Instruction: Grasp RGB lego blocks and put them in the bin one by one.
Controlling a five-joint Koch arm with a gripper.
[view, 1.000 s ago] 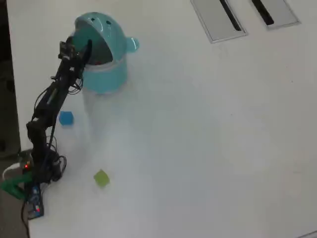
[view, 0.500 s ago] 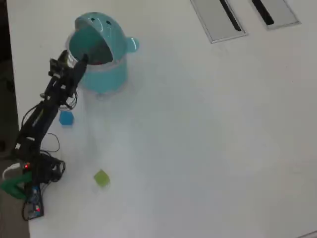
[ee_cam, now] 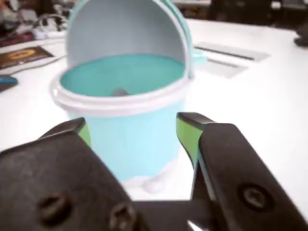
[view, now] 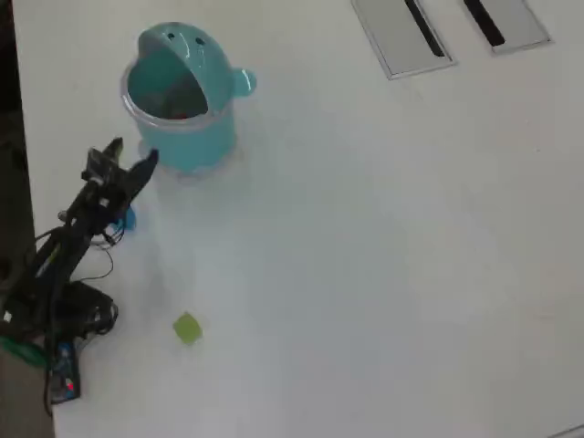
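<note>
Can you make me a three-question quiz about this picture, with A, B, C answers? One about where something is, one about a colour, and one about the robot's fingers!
1. Where is the yellow-green block in the overhead view?
A. inside the bin
B. on the table, below the bin
C. on a grey panel

2. What colour is the bin?
A. teal
B. orange
C. black

3. How is the gripper in the wrist view?
A. closed on a block
B. closed and empty
C. open and empty

Answers:
1. B: it lies on the bare white table, far from the bin.
2. A: its wall and hood are teal in both views.
3. C: the two fingers stand apart and only the bin shows between them.
</note>
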